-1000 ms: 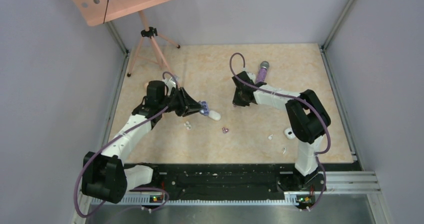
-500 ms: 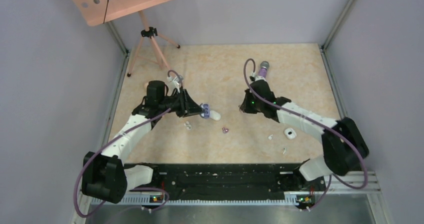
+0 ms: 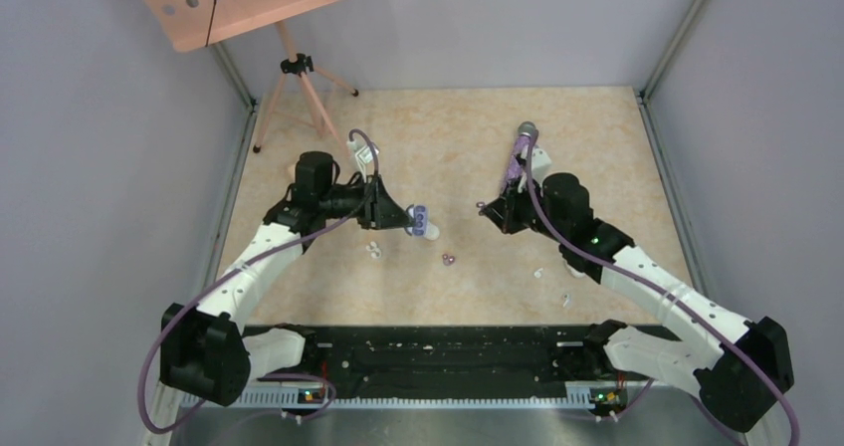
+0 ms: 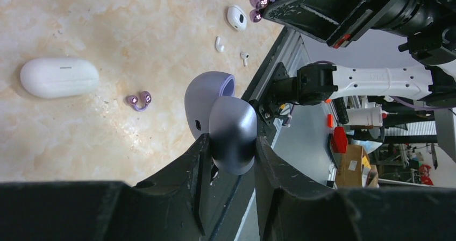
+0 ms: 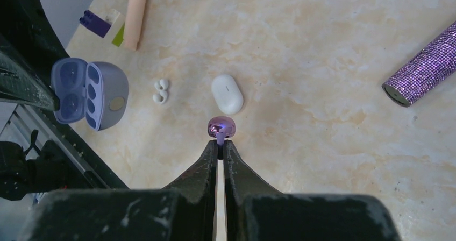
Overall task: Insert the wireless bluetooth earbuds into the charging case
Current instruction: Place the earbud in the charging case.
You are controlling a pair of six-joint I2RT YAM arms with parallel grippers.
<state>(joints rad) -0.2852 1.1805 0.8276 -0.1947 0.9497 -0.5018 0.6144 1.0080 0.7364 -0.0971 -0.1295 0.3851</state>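
The right jaws are pinched almost shut on one purple earbud (image 5: 221,127), gripping only its lower edge, apparently clear of the table (image 5: 333,31). The left jaws clamp the open purple charging case (image 5: 88,93) in the air, well apart from the bud. A second purple earbud (image 4: 139,99) lies on the table. With so slim a hold, the bud may twist or pop free when pressed into a well, and the case could pivot in its clamp.

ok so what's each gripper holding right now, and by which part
Left gripper clamps the open purple case by one shell half. Right gripper pinches a purple earbud by its thin end.
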